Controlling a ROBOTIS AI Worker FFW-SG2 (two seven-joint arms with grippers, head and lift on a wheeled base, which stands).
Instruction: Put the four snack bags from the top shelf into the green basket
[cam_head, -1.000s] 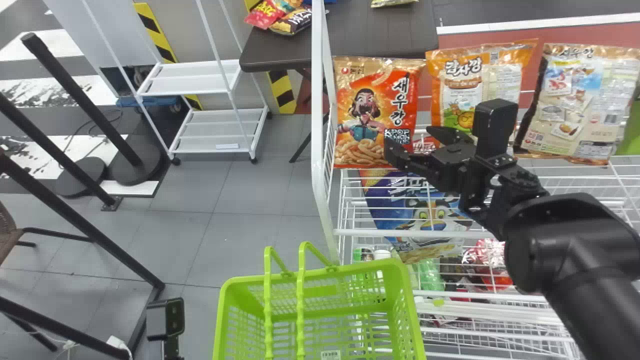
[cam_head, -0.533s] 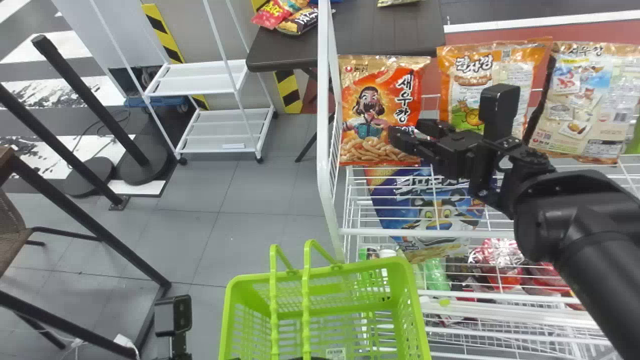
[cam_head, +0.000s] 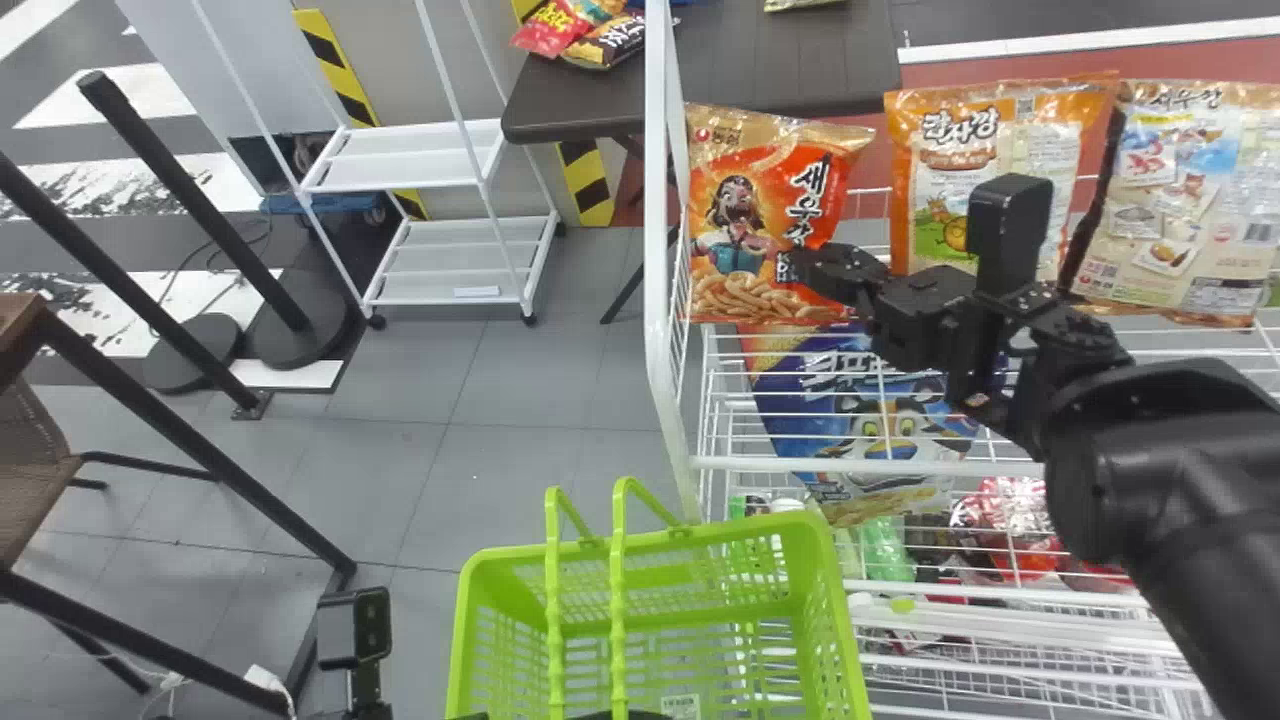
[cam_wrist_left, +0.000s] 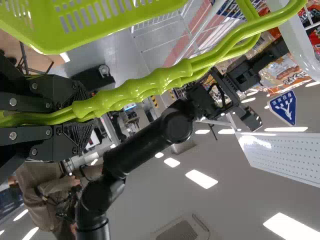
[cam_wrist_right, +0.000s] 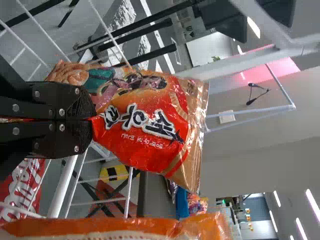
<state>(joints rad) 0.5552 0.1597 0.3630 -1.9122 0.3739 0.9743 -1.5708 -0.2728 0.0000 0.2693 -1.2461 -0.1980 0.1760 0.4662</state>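
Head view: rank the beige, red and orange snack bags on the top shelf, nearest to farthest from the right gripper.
1. Red snack bag: pinched in the right gripper, leftmost of the three.
2. Orange snack bag: middle, just right of the red one.
3. Beige snack bag: right of the orange one.

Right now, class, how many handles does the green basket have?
2: a left handle and a right handle, side by side, both held in the left end effector.

white wheeled cart (cam_head: 425, 158) near dark table (cam_head: 775, 62), woven chair (cam_head: 32, 465), black pole (cam_head: 195, 203), gray floor (cam_head: 510, 400)
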